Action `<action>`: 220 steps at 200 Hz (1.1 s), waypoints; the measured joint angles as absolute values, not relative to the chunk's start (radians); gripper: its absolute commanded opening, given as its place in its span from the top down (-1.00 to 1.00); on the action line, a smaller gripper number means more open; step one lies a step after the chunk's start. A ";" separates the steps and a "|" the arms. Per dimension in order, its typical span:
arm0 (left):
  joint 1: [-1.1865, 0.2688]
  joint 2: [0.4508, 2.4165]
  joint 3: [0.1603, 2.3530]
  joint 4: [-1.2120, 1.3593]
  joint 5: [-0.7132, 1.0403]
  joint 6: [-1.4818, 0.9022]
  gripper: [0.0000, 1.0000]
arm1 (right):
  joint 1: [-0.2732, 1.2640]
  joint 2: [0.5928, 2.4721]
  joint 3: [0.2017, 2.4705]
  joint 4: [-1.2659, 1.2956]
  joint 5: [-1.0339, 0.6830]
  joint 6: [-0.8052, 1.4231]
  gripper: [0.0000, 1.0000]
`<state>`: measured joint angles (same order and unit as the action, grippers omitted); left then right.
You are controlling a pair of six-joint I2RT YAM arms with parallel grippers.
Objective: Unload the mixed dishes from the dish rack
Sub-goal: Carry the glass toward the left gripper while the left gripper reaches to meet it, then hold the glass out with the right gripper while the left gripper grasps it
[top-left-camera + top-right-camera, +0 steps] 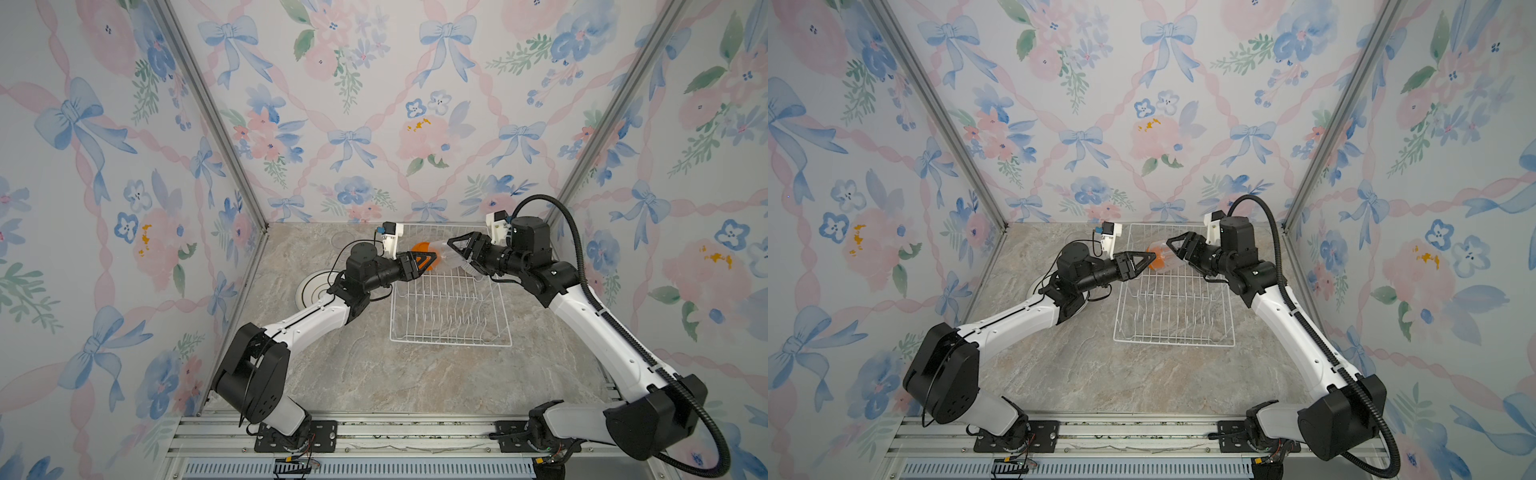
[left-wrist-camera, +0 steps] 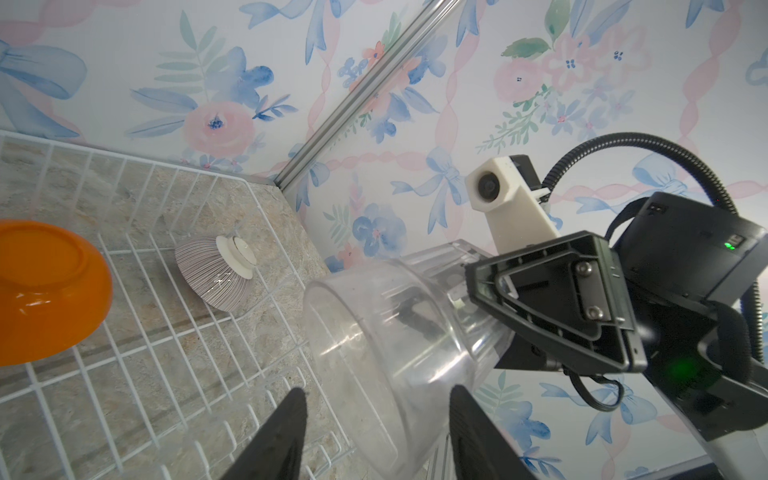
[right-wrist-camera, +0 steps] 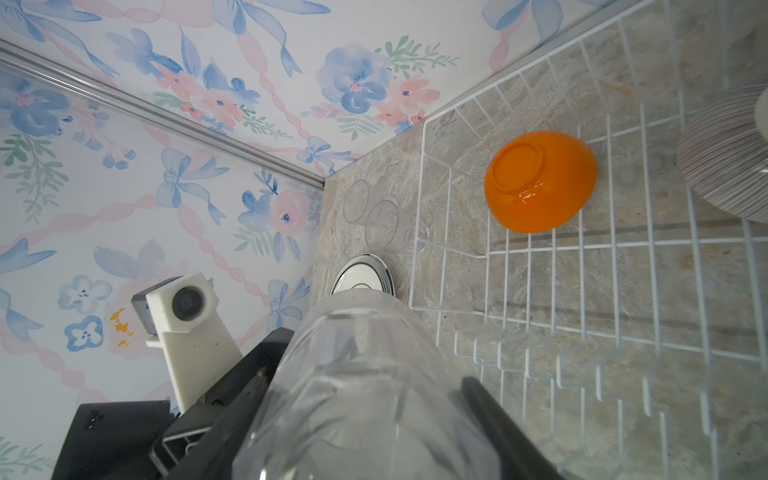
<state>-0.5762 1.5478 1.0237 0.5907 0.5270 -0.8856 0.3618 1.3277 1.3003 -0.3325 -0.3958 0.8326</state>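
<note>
A clear tumbler (image 1: 451, 257) (image 1: 1168, 261) lies on its side in the air above the far end of the white wire dish rack (image 1: 451, 343) (image 1: 1173, 343). My right gripper (image 1: 457, 253) (image 3: 365, 386) is shut on its base end. My left gripper (image 1: 433, 259) (image 2: 378, 390) is open, its fingers (image 2: 465, 419) on either side of the tumbler's (image 2: 386, 332) mouth, with a gap at one finger. An orange bowl (image 3: 540, 183) (image 2: 45, 291) and a small pale ribbed bowl (image 2: 216, 274) (image 3: 727, 153) rest upside down in the rack's far end.
Left of the rack, on the marble table, sits a white plate (image 1: 313, 289) (image 3: 361, 276), partly under my left arm. Two clear tumblers (image 3: 384, 226) stand beyond it near the back wall. Floral walls close in the back and both sides.
</note>
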 measured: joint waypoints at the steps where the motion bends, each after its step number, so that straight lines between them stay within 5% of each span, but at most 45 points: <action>1: -0.576 1.549 1.024 0.594 0.529 -0.888 -0.07 | 0.362 1.328 1.300 -0.332 -0.396 0.833 -0.23; 92: -0.576 1.658 1.060 0.822 0.628 -1.061 0.28 | 0.364 1.341 1.299 -0.316 -0.393 0.838 -0.24; 195: -0.572 1.671 1.072 0.854 0.626 -1.147 1.00 | 0.353 1.358 1.299 -0.257 -0.408 0.850 -0.28; 220: -0.572 1.675 1.072 0.863 0.627 -1.147 1.00 | 0.352 1.358 1.299 -0.256 -0.406 0.850 -0.36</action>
<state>-0.5724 1.6749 1.0718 0.8631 0.6266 -1.1469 0.3523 1.3582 1.2991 -0.2562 -0.4057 0.8497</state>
